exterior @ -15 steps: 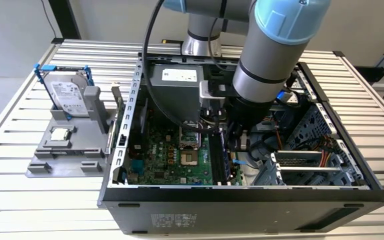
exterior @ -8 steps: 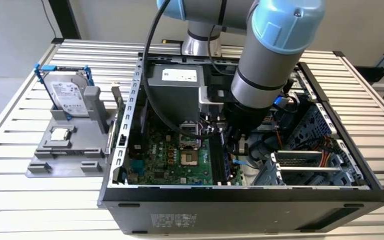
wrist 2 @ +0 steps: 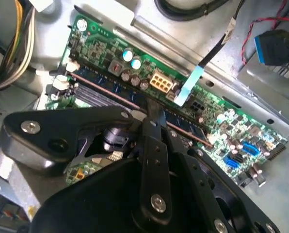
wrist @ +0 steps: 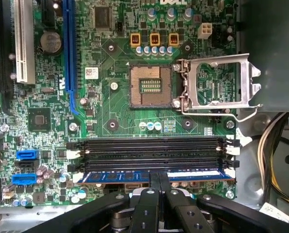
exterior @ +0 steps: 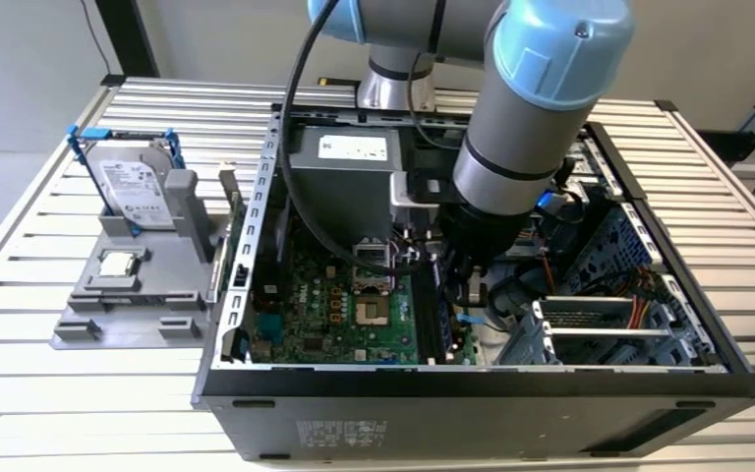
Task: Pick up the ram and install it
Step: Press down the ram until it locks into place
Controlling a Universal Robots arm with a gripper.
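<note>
The ram is a long blue stick with a pale label. It stands edge-up in the memory slot nearest my gripper, beside empty black slots. In the second wrist view the ram runs diagonally across the green motherboard. My gripper is shut, with both black fingertips pressed together on the ram's upper edge near its middle. The gripper's tips meet the stick there too. In the exterior view the arm reaches down into the open computer case, and the gripper is low inside it.
The open processor socket has its metal frame lifted beside it. White slot latches flank the slots. Cables hang close by. Outside the case, a grey fixture holds a hard drive and a processor chip.
</note>
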